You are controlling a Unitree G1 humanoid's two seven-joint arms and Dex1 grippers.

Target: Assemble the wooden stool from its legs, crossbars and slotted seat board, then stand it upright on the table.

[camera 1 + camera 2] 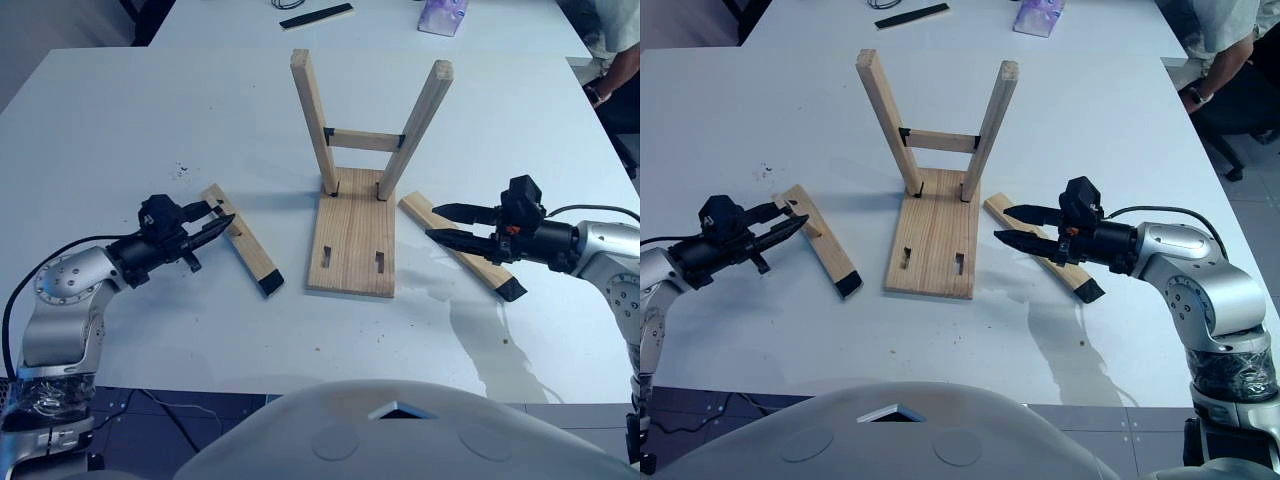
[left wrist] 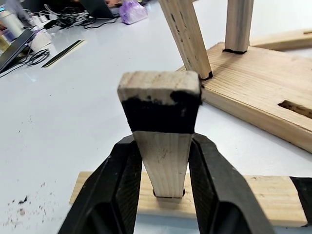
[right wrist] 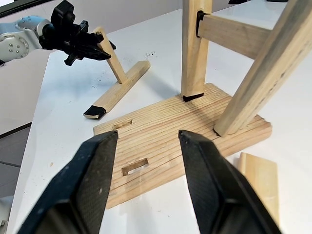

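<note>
The slotted seat board (image 1: 350, 245) lies flat mid-table. Two legs (image 1: 315, 120) (image 1: 420, 125) stand upright in its far slots, joined by a crossbar (image 1: 363, 140). The two near slots (image 1: 326, 256) are empty. Left of the board lies a loose leg (image 1: 250, 250) with a short crossbar (image 2: 163, 122) sticking up from it. My left gripper (image 1: 215, 218) is shut on that crossbar just below its black-tipped end. A second loose leg (image 1: 485, 268) lies to the right of the board. My right gripper (image 1: 440, 222) hovers over it, open and empty, pointing at the board (image 3: 195, 126).
A black strip (image 1: 316, 16) and a purple bag (image 1: 442, 15) lie on the far table. A person sits at the far right edge (image 1: 610, 60). Black specks (image 1: 180, 168) dot the table on the left. Bare white table (image 1: 120, 120) surrounds the parts.
</note>
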